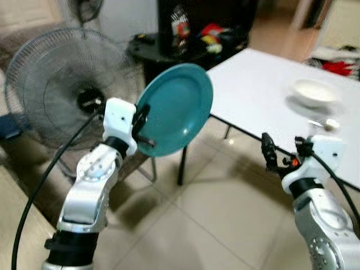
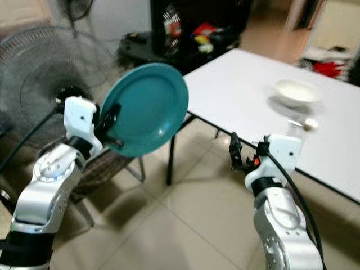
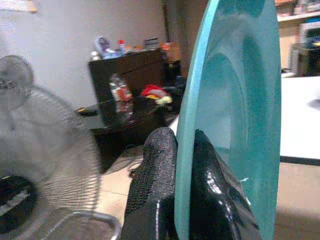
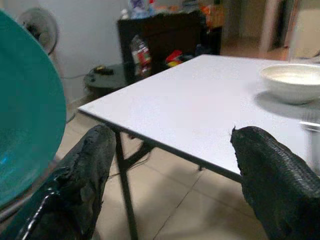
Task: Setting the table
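My left gripper (image 1: pixel 143 132) is shut on the rim of a teal plate (image 1: pixel 177 107). It holds the plate nearly upright in the air, just left of the white table's (image 1: pixel 259 90) near corner. In the left wrist view the black fingers (image 3: pixel 155 165) pinch the plate's edge (image 3: pixel 245 100) from both sides. My right gripper (image 1: pixel 284 149) hangs open and holds nothing, in front of the table's near edge. A white bowl (image 1: pixel 314 91) sits on the table toward its far right, and a small blurred object (image 1: pixel 329 124) lies near it.
A large standing fan (image 1: pixel 62 84) is at the left, close behind my left arm. A dark cabinet (image 1: pixel 191 39) with bottles and clutter stands behind the table corner. Tiled floor (image 1: pixel 214 214) lies below, where the table's black legs (image 1: pixel 183 166) stand.
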`<state>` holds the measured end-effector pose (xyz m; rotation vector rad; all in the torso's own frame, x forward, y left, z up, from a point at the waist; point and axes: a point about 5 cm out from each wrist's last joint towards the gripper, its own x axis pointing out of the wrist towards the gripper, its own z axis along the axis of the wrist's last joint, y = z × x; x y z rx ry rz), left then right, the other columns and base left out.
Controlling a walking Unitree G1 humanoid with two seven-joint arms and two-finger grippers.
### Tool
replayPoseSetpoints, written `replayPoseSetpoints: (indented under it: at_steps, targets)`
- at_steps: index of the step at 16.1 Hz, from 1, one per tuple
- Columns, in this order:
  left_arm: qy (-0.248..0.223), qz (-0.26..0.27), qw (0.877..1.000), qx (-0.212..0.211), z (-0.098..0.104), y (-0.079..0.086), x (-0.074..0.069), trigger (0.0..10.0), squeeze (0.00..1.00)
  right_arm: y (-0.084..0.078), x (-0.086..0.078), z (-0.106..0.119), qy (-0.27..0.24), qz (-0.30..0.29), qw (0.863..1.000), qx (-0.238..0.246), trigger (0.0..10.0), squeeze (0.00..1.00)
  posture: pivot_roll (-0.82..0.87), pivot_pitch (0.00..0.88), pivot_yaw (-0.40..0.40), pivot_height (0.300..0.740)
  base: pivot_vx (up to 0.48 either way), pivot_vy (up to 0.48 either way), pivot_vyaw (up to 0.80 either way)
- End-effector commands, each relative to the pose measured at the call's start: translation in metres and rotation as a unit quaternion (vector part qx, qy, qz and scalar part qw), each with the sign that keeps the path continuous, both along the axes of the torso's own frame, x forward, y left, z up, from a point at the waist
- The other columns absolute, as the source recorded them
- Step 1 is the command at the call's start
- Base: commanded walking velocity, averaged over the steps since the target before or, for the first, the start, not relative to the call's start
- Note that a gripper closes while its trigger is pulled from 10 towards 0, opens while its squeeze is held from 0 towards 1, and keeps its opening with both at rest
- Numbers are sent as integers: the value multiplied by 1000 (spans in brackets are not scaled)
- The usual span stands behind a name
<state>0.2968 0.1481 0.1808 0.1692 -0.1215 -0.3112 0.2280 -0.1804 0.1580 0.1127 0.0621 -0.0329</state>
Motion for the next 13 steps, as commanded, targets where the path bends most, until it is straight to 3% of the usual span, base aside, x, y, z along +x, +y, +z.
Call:
replayPoseSetpoints:
  at_steps: [1, 8, 13]
  targets:
    - [-14, 11, 1000, -1, 7, 5, 2, 10000, 0, 2, 2, 2, -2, 6, 1000, 2, 10000, 0, 28, 0, -20, 740, 450, 0, 0]
    - [-15, 11, 1000, 5, 8, 10, 4, 10000, 0, 3, 4, 2, -5, 9, 1000, 5, 10000, 0, 29, 0, -19, 740, 453, 0, -754]
    - [-11, -7, 1000, 2, 7, 9, 5, 10000, 0, 1, 2, 4, -9, 8, 1000, 7, 10000, 0, 16, 0, -12, 740, 451, 0, 0]
